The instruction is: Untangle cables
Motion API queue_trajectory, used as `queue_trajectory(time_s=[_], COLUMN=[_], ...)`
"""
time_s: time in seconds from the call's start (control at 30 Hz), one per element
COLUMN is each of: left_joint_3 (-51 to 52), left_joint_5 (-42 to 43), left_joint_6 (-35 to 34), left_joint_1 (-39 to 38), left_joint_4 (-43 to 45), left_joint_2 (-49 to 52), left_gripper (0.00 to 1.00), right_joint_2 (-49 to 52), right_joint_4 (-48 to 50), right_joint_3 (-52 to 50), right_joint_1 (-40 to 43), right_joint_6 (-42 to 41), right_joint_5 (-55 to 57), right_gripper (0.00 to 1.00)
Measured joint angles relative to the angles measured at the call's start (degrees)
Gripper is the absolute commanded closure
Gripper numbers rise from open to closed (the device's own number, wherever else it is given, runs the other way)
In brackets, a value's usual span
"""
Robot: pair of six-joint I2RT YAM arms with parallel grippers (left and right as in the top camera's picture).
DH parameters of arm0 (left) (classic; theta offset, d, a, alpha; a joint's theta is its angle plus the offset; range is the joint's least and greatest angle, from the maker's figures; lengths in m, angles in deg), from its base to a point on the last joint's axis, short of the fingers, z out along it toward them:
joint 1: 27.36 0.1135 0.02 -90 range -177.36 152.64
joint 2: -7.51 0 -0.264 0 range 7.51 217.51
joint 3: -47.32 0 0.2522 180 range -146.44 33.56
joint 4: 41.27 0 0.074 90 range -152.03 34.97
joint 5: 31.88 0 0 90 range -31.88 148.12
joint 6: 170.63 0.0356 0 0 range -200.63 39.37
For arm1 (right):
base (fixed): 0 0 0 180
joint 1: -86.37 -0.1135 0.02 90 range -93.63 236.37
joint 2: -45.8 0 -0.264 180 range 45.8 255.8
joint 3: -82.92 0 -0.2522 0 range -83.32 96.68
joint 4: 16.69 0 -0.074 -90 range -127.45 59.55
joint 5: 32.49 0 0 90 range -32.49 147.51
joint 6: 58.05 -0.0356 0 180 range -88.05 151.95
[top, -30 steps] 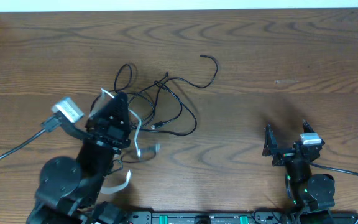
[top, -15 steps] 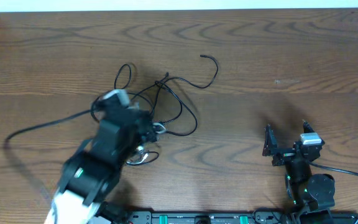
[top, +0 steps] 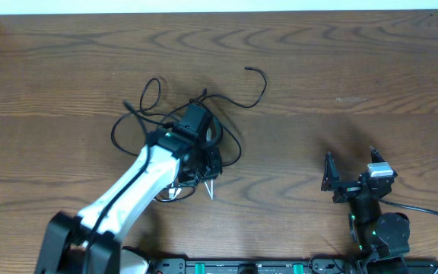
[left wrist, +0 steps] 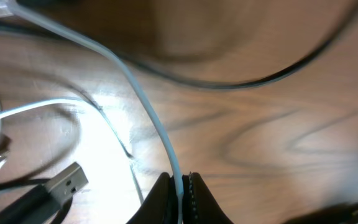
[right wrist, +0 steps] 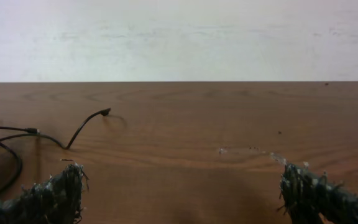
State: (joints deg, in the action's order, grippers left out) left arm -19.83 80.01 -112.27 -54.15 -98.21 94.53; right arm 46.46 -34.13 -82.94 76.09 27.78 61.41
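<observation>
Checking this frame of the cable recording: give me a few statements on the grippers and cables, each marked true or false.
1. The left gripper is shut on the white cable. True.
2. The right gripper holds a black cable. False: its jaws stand open and empty, off to the side of the black cables.
3. A USB plug lies on the table close to the left gripper. True.
4. The cables lie on the right half of the table. False: the tangle sits left of centre, under the left arm.
</observation>
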Motion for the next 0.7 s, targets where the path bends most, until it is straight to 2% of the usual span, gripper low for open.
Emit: queue_trajectory(time_s=[0.17,0.33,0.5,0.7], left_joint_3=[-3.6,-11.9,-13.7,-13.7], left_joint_5=[-4.4,-16.6,-23.5,-26.0], left_joint_6=[2.6,3.0,2.5,1.3], left_joint_1=[0.0,0.0,0.0,0.0], left_joint_4=[-10.5,-19.7,-19.8,-19.3], left_joint_2=[3.0,3.1,3.1,3.1], left_gripper=[0.92,0.93,0.93,0.92], right_joint_2=[0.0,0.0,0.0,0.0], right_joint_4=[0.0,0.0,0.0,0.0], right_joint_3=[0.0,0.0,0.0,0.0], right_joint_1=[0.0,0.0,0.0,0.0], right_joint_6=[0.0,0.0,0.0,0.0], right_joint_5=[0.0,0.0,0.0,0.0], right_gripper=[0.01,0.01,0.01,0.01])
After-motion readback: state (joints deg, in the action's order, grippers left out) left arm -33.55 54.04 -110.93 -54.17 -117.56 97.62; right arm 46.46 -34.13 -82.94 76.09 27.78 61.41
